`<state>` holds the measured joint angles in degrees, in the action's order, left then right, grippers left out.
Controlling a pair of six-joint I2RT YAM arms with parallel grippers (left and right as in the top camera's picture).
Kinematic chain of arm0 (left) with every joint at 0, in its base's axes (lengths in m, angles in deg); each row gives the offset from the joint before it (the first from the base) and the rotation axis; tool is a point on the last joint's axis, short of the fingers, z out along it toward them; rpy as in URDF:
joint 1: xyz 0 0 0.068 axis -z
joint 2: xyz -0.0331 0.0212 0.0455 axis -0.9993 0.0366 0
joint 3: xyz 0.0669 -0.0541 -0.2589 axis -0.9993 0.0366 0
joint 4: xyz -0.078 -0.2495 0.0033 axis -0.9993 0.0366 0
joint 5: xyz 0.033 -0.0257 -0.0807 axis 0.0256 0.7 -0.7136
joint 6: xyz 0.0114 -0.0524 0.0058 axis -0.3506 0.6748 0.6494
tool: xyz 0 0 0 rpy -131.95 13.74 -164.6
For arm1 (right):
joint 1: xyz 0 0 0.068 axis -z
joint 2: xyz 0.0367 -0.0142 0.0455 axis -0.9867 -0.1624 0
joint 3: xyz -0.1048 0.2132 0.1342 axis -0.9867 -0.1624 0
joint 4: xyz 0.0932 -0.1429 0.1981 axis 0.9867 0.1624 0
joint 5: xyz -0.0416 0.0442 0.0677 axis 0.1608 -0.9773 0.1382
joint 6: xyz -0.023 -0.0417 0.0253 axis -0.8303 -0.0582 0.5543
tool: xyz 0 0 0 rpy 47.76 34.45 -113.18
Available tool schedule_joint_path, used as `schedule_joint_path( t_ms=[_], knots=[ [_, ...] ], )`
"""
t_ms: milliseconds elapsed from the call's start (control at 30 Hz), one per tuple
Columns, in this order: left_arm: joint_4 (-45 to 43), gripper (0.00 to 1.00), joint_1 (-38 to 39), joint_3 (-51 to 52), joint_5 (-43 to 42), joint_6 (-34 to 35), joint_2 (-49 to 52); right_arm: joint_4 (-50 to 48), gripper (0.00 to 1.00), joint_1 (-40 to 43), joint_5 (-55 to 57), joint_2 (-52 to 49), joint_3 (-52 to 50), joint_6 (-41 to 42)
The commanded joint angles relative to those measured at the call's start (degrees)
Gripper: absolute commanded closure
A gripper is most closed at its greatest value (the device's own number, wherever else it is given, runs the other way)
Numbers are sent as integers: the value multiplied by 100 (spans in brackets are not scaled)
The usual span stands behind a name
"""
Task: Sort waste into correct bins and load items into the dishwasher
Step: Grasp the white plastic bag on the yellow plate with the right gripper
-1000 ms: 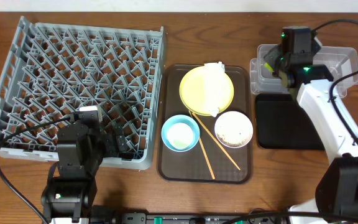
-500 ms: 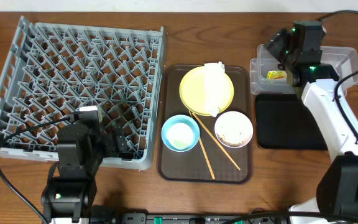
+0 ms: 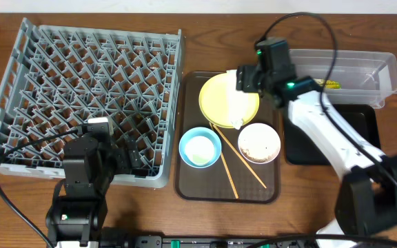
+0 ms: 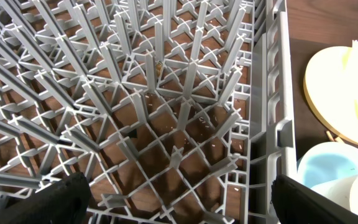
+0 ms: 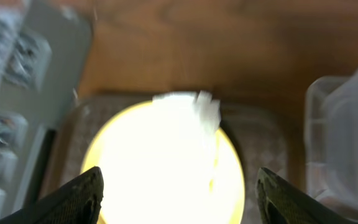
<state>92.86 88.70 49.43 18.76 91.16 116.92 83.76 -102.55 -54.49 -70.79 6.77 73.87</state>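
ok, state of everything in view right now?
Rack: no dishes loaded.
Plate: on tray, napkin on it.
White bowl: upright, food scraps inside.
Blue bowl: upright on tray.
Chopsticks: lying loose on tray.
Tub: wrapper inside.
Left gripper: open.
Right gripper: open, above plate.

dish rack [image 3: 81,89] sits left of the serving tray [image 3: 197,184], tub [image 3: 364,65] and shallow tray [image 3: 298,148] to its right

One rack [image 3: 81,76], one brown tray [image 3: 191,182], one plate [image 3: 216,96], one napkin [image 3: 236,103], two bowls [image 3: 200,147], two chopsticks [image 3: 229,178], one tub [image 3: 388,69], one black tray [image 3: 295,148], one wrapper [image 3: 329,84], two arms [image 3: 329,134]
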Motion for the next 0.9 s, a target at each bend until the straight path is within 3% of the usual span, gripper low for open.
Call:
schedule_joint_path(
  t_ms=[0,267,367,567,733,767,867],
  knots=[
    [9,4,-31,-144,-15,52,-9,96,26,-199,262,-457,33,-179],
    [87,4,-31,-144,-15,52,-9,107,27,-332,319,-1270,33,442],
    [85,4,-31,-144,-15,52,-9,118,33,-337,295,-1456,33,485],
    [85,4,-31,-144,-15,52,-9,76,70,-407,258,-1558,35,485],
    [87,4,-31,-144,-17,52,-9,-48,94,-341,260,-1250,46,483],
    [87,4,-31,-144,-17,52,-9,-76,99,-299,262,-1134,46,483],
    [87,4,-31,-144,-15,52,-9,-205,99,-107,264,-699,46,485]
  ],
)
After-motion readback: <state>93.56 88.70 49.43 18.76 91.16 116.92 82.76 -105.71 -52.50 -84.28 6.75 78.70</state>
